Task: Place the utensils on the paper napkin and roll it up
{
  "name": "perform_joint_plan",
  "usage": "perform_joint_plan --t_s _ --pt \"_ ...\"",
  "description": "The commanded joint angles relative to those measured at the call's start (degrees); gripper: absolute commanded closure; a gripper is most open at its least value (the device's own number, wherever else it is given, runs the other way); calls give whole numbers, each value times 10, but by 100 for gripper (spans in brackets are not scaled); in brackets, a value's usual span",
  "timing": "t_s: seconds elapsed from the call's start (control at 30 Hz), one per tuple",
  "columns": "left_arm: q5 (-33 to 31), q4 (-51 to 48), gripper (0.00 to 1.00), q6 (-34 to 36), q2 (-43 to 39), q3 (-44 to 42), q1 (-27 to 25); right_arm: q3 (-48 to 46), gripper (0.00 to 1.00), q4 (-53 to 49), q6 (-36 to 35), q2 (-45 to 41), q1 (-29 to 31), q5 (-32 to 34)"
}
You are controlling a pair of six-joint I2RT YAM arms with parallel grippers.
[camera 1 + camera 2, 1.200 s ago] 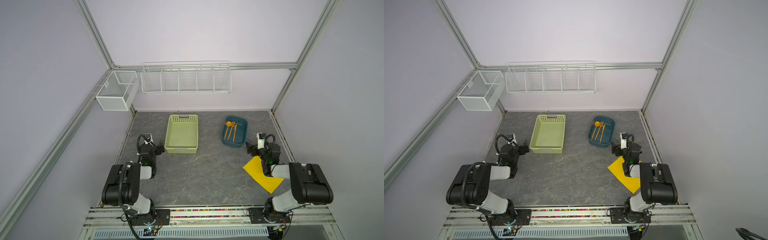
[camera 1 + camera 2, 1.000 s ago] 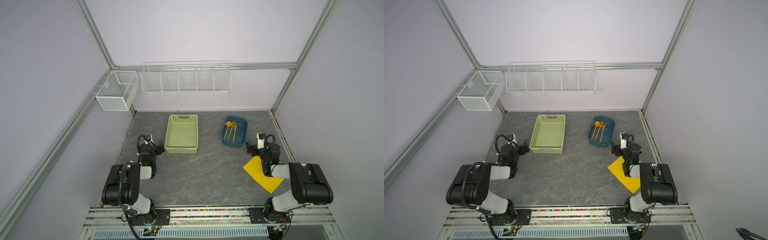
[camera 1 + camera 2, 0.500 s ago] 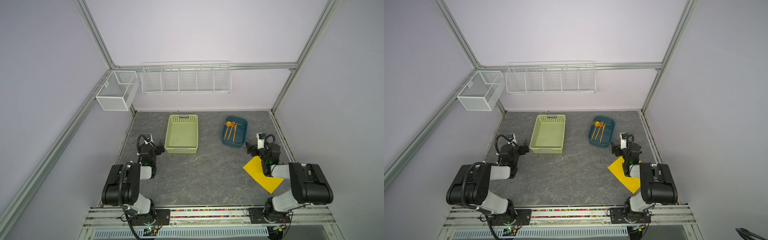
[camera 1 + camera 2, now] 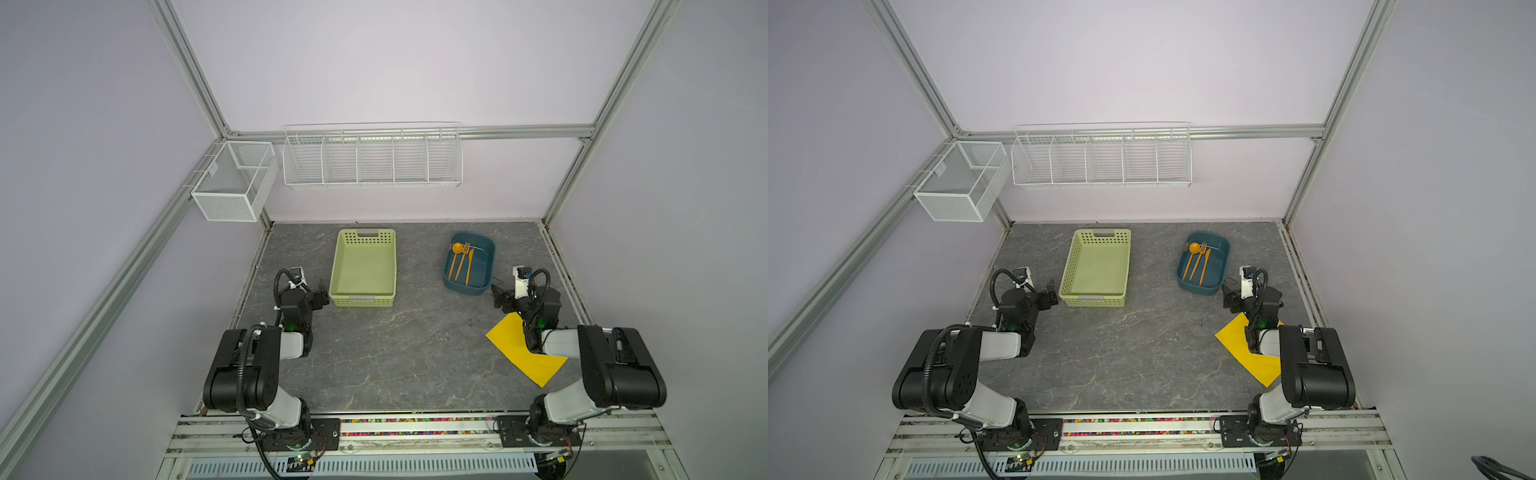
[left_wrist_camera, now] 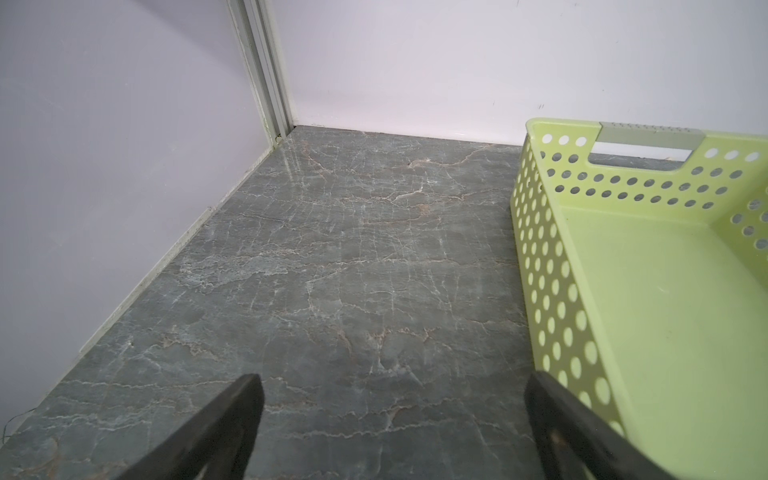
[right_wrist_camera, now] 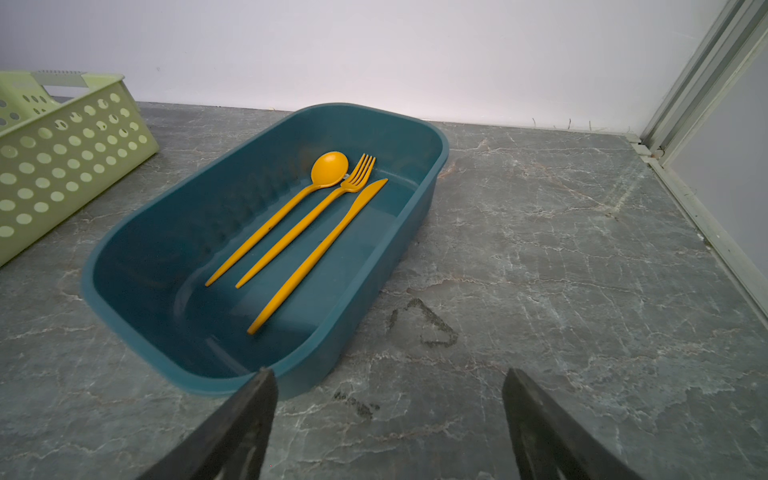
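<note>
Utensils (image 6: 303, 225), three in one blue tub (image 6: 145, 249), one paper napkin (image 4: 509, 345), left claw (image 5: 392, 378), right claw (image 6: 388, 372) gaping empty

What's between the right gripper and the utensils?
Just a short strip of bare table and the near wall of the teal tub holding the utensils; nothing else. The right wrist view shows it; the right gripper is open.
</note>
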Motion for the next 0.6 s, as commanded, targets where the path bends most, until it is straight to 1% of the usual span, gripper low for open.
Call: perform_joint_plan --t_s 0.0,0.5,0.53,0.57 --pt "5 15 1 8 2 10 1 -10 12 18 -15 0 3 2" --pt "5 13 1 7 2 10 1 -10 12 19 -16 0 3 2" --pt "6 13 1 8 2 10 1 -11 12 21 -16 -1 3 6" --pt "5 13 1 7 3 10 1 -12 12 21 -12 -1 6 26"
